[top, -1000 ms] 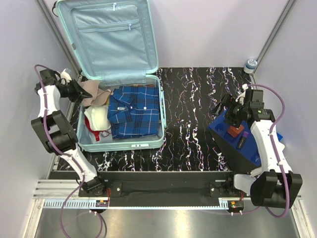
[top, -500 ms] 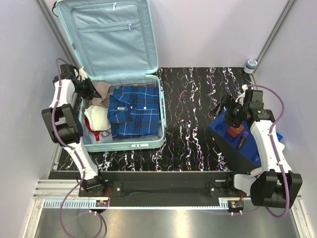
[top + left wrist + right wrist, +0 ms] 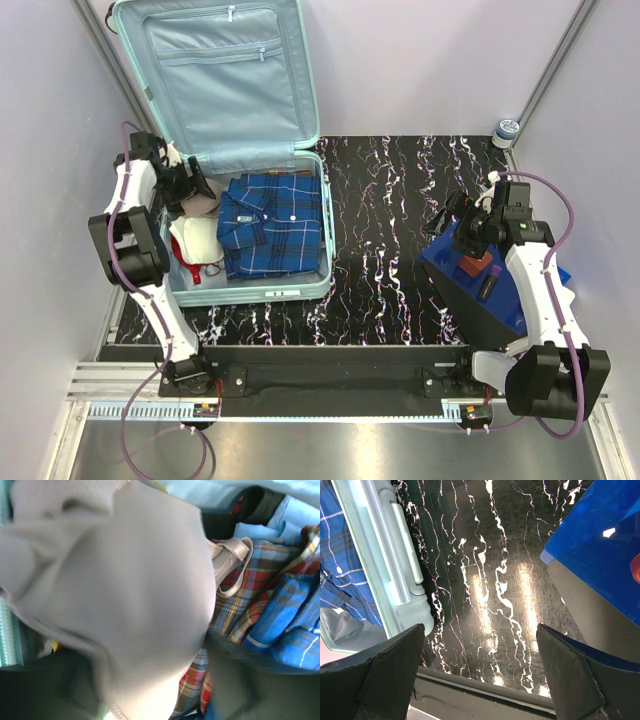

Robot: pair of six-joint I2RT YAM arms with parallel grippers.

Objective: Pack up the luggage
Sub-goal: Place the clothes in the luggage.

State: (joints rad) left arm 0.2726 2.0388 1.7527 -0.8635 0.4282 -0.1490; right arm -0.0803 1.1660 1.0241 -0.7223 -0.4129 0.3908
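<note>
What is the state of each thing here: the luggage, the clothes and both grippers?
luggage: open, lid upright against the back wall.
blue plaid shirt: folded, lying inside the luggage.
beige garment: bunched at the luggage's left side.
left gripper: above the beige garment; opening.
right gripper: open, holding nothing.

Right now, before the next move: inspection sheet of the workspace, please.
Surface: black marbled table.
Job's things: luggage open, lid upright; plaid shirt and white-and-red item inside, beige garment at its rear left corner.
Clutter: blue box at right, orange item on it; round item far right.
Grippers: left gripper at beige garment, jaws opening; right gripper open, empty.
Cables: purple cables loop along both arms.
Surroundings: pale walls; metal rail near edge.
</note>
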